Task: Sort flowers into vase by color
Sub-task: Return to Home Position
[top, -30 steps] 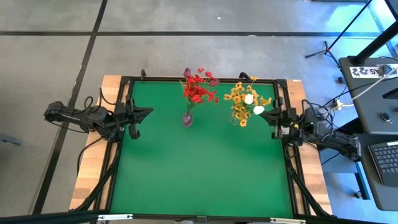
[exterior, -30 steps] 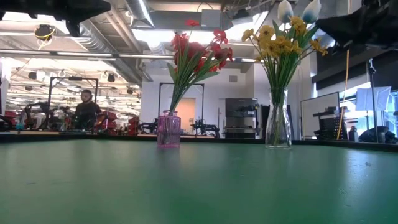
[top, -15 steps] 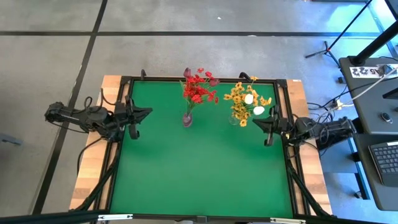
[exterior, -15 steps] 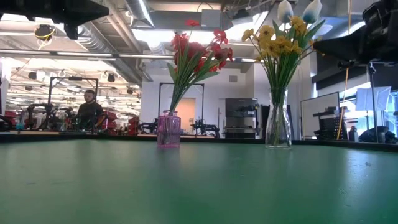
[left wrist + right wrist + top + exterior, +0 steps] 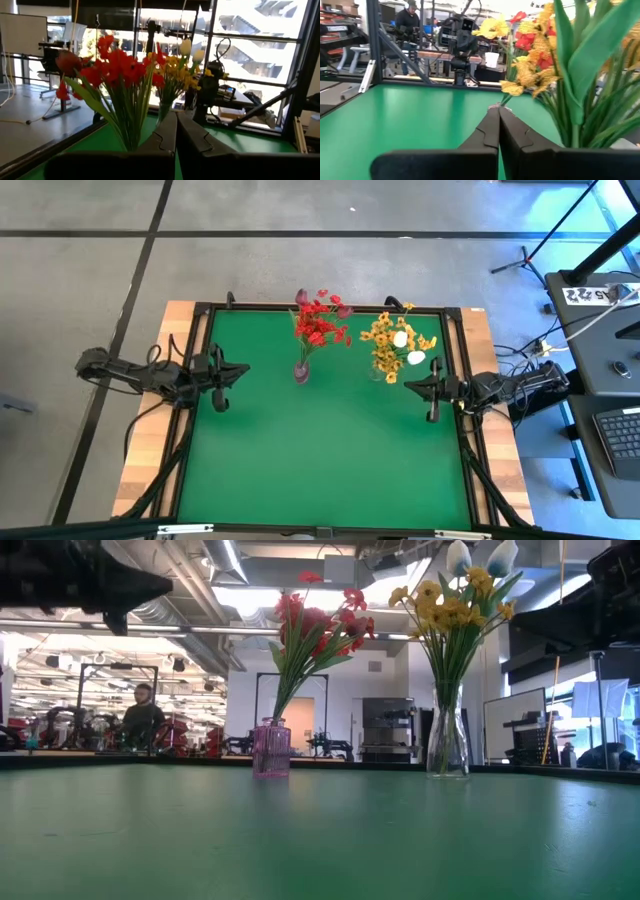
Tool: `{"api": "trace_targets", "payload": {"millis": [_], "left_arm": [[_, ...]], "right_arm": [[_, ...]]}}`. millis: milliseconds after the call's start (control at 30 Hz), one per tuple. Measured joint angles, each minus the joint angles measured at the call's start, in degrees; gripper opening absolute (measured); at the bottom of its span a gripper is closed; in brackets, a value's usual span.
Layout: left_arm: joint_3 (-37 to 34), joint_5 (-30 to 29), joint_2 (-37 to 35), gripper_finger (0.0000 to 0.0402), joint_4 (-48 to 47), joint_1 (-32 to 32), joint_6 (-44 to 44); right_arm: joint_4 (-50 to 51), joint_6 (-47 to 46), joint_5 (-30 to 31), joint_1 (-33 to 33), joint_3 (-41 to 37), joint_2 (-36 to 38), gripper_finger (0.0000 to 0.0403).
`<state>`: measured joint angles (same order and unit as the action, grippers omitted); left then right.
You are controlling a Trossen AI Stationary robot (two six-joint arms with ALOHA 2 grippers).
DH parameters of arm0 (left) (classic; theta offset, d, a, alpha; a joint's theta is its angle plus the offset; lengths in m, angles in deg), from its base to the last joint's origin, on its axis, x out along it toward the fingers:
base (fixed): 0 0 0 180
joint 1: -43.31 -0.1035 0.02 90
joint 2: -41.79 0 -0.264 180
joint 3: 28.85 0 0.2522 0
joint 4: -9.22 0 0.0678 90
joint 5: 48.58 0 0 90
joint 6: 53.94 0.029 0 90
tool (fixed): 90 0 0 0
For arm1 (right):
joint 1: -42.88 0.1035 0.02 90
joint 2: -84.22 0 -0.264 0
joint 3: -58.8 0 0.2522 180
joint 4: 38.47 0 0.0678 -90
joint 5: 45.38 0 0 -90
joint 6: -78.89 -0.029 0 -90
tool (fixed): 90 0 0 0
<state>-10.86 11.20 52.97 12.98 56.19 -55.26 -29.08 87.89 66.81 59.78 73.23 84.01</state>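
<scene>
Looking down from above, the big change over the last second was the right arm. It had been reaching up by the yellow bunch, and it pulled back and tucked in along the right edge of the green table top point(image 5: 320, 470). The left arm only nudged a bit and sat over the left edge. The right one was still near the yellow stems.

The right gripper point(image 5: 498, 111) had its fingers pressed together with nothing between them, and it was the same with the left gripper point(image 5: 176, 117): clenched and empty.

The flowers were all standing up at the back of the table. The red sprays point(image 5: 318, 328) and a maroon bud point(image 5: 302, 296) were in the little pink vase point(image 5: 271, 750). The yellow-orange sprays point(image 5: 383, 348) shared the clear glass vase point(image 5: 447, 745) with the white buds point(image 5: 400, 339). The two vases stood apart, with the pink one further left in the overhead view. I couldn't spot any loose stems lying on the green.

My read is that the sorting itself was basically finished and both arms were just heading to their rest pose. With both grippers empty but the right one still close to the yellow bunch, I saw some risk of knocking a vase over
</scene>
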Motion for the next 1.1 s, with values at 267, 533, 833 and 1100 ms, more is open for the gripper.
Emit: {"api": "trace_targets", "payload": {"millis": [267, 533, 833, 1100], "left_arm": [[-3.57, 1.54, -2.74, 0.0, 0.25, 0.0, -0.48], [-3.82, 6.41, -3.37, 0.0, 0.23, 0.0, -0.57], [-3.82, 6.38, -3.37, 0.0, -0.9, 0.0, -1.61], [-3.8, 6.36, -3.33, 0.0, -1.16, 0.0, -1.27]], "right_arm": [[0.4, -0.16, -2.87, -0.02, -0.09, -0.02, 0.0], [0.57, -0.86, -3.79, -0.02, -0.13, -0.02, 0.0], [0.57, -2.74, -1.04, -0.04, -0.16, -0.02, 0.0001], [0.59, -2.74, -0.91, -0.04, -0.18, -0.02, 0.0001]]}}
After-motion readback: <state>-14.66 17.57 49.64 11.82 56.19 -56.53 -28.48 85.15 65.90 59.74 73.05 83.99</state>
